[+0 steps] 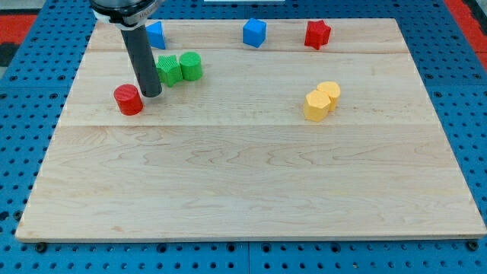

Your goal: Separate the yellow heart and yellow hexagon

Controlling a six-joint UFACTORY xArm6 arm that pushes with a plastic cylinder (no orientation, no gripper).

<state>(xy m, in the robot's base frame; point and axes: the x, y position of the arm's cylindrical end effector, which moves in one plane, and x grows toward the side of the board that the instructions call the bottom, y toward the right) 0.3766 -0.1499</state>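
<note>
Two yellow blocks touching, view's right of centre: yellow hexagon (316, 106) in front, yellow heart (329, 91) behind. My tip (151, 94) far left, between red cylinder (128, 100) and green blocks (179, 68). No claw; nothing held.

The surface (251, 183) is pale wood with fine grain lines and a soft satin sheen, built from joined boards whose seams show. Around it lies a blue perforated sheet (30, 99), smooth and faintly glossy. My tip (151, 94) ends a dark, smooth rod with a dull shine. The two green blocks (179, 68) show ribbed, layered sides; the yellow heart (329, 92) and yellow hexagon (316, 106) look matt plastic.
</note>
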